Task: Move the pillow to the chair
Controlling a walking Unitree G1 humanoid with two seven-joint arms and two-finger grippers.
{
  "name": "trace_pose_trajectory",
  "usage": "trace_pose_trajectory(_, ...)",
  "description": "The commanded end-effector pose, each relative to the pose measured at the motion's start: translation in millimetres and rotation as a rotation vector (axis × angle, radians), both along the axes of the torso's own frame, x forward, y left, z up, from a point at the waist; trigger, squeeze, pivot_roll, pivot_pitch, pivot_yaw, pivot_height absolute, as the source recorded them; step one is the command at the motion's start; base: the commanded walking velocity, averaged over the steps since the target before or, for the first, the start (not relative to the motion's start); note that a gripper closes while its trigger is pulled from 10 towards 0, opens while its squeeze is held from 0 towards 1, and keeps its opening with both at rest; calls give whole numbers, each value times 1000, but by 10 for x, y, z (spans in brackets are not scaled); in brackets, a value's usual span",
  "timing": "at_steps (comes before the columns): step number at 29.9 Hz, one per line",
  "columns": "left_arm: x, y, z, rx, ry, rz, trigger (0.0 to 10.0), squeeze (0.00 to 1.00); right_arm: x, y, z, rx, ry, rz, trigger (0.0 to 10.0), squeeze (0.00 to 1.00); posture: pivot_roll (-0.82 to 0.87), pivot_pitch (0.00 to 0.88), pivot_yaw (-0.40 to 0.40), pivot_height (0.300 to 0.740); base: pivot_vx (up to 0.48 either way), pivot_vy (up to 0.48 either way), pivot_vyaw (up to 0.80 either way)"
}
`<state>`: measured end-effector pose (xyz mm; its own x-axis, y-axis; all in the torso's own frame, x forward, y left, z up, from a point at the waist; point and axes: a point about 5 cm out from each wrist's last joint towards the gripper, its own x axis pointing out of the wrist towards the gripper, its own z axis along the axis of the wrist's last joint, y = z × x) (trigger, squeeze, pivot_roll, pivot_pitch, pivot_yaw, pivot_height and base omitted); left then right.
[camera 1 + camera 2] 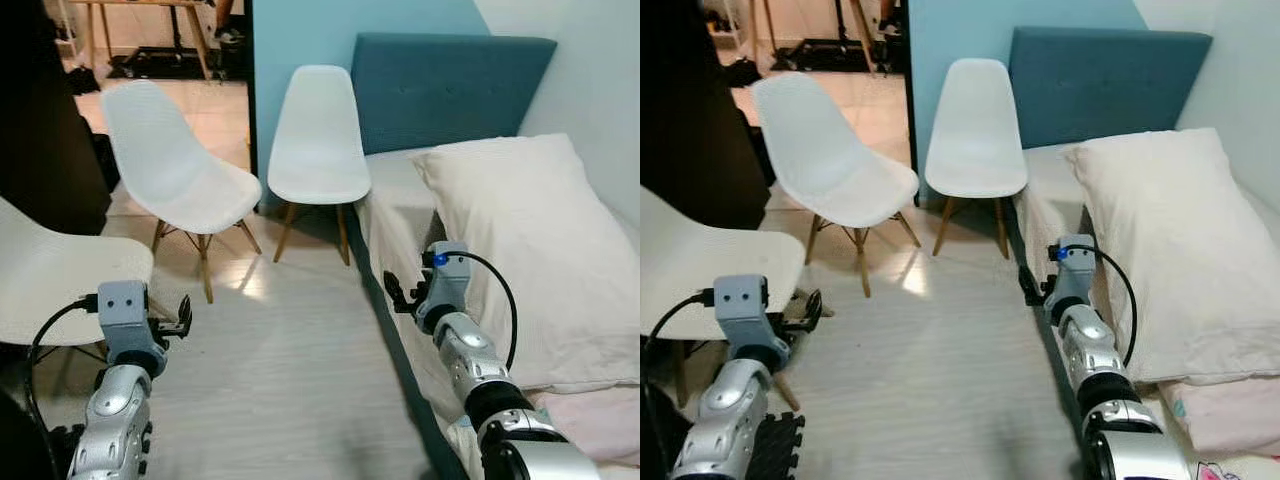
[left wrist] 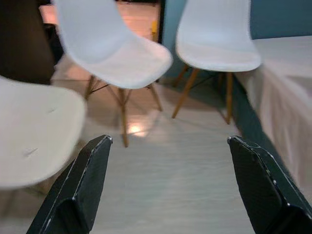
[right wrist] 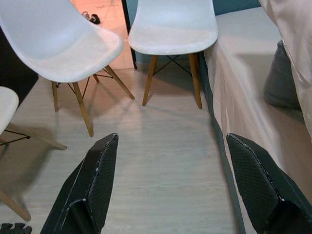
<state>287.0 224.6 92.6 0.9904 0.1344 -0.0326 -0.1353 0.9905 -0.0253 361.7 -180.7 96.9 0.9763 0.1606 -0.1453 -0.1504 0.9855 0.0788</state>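
A large cream pillow lies on the bed at the right, against the teal headboard. Its edge also shows in the right wrist view as the pillow. A white shell chair stands right beside the bed, a second white chair further left, and a third chair closest to me on the left. My right gripper hovers open beside the bed's edge, just short of the pillow, with nothing held. Over the floor by the nearest chair, my left gripper is open and empty too.
Pale wood floor runs between the chairs and the bed. A dark cabinet stands at the left. Behind the chairs a doorway opens onto a tiled room with table legs. A pink sheet lies under the pillow's near end.
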Motion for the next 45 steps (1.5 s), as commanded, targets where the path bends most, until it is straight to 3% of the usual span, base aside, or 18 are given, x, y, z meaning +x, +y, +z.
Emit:
trace_pose_trajectory(1, 11, -35, 2, 1, -7, -14, 10000, 0, 29, 50, 57, 11, -30, 22, 10000, 0, -42, 0, -72, 740, 382, 0, 0)
trace_pose_trajectory(4, -20, -82, 42, -10, -25, -35, 10000, 0, 43, 115, 91, 59, -43, 50, 10000, 0, -41, 0, -86, 740, 390, 0, 0)
trace_pose_trajectory(8, -61, -206, 155, -21, -65, -82, 10000, 0, 55, 182, 135, 38, -58, 101, 10000, 0, -40, 0, -101, 740, 388, 0, -555)
trace_pose_trajectory(13, -144, -436, 278, -18, -103, -155, 10000, 0, -61, 164, 107, 66, -74, 119, 10000, 0, -61, 0, -92, 740, 388, 0, -772)
trace_pose_trajectory(23, -226, -587, 330, -37, -107, -201, 10000, 0, -93, 247, 224, 18, -143, 159, 10000, 0, -54, 0, -89, 740, 375, 0, -228)
trace_pose_trajectory(32, -210, -532, 304, -42, -82, -183, 10000, 0, -65, 240, 257, 27, -122, 147, 10000, 0, -41, 0, -104, 740, 338, 0, -749)
trace_pose_trajectory(45, -108, -535, 373, -42, -92, -187, 10000, 0, -54, 313, 288, 46, -117, 169, 10000, 0, -26, 0, -118, 740, 334, 0, 0)
